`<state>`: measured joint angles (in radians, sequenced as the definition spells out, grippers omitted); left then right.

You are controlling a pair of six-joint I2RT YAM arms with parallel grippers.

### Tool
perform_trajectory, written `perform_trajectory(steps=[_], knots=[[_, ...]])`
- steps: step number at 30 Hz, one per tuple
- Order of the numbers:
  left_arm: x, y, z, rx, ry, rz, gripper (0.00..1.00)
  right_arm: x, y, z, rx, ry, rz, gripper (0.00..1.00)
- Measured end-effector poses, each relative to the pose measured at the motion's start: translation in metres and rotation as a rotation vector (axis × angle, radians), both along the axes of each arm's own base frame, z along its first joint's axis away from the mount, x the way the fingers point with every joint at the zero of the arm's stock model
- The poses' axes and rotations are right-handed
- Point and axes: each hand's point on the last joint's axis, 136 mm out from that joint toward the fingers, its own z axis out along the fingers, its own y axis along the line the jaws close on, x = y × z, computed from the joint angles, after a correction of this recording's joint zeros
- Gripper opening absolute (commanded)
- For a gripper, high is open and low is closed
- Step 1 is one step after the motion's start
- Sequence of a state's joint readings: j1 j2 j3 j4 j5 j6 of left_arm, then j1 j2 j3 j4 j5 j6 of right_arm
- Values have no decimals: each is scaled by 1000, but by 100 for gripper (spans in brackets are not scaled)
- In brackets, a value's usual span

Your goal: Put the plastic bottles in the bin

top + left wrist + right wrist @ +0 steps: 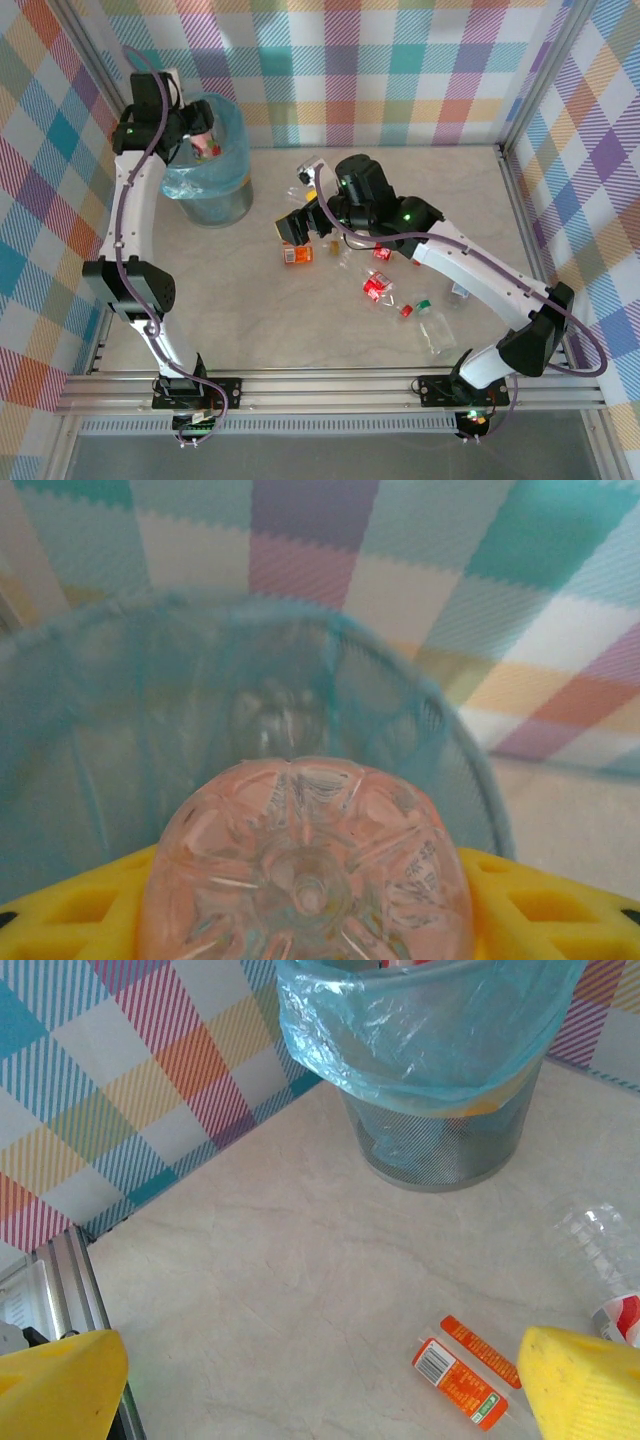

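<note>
A pale marbled table (pixel 250 330) is closed in by plaid walls (pixel 400 60), with an aluminium rail (pixel 330 385) along its near edge. The bin (pixel 215 205) stands at the far left corner. Above it the left gripper (pixel 203 135) pinches 1 clear bottle (pixel 305 860) by its base, its cap hidden but its pink-red label showing. The right gripper (pixel 320 1390) hangs spread wide over mid-table, beside an orange-labelled bottle (pixel 465 1375). More plastic bottles (pixel 378 287) lie toward the right, some covered by the right arm; the count is unclear.
</note>
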<state>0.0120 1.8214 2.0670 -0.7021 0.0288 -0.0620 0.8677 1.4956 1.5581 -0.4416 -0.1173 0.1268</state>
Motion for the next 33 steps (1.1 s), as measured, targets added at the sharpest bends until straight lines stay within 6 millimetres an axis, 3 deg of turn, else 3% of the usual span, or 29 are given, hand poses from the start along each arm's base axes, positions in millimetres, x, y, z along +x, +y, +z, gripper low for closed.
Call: perform_trajectory(steps=[5, 13, 20, 33], knots=[[6, -5, -39, -7, 82, -38, 63, -1, -1, -11, -18, 16, 0, 100], [16, 1, -68, -19, 140, -49, 81, -1, -1, -15, -26, 22, 0, 100], [16, -2, -64, -29, 131, -64, 83, -1, -1, -15, -29, 24, 0, 100], [19, -2, -30, -30, 59, -64, 82, -1, -1, -16, -30, 25, 0, 100]])
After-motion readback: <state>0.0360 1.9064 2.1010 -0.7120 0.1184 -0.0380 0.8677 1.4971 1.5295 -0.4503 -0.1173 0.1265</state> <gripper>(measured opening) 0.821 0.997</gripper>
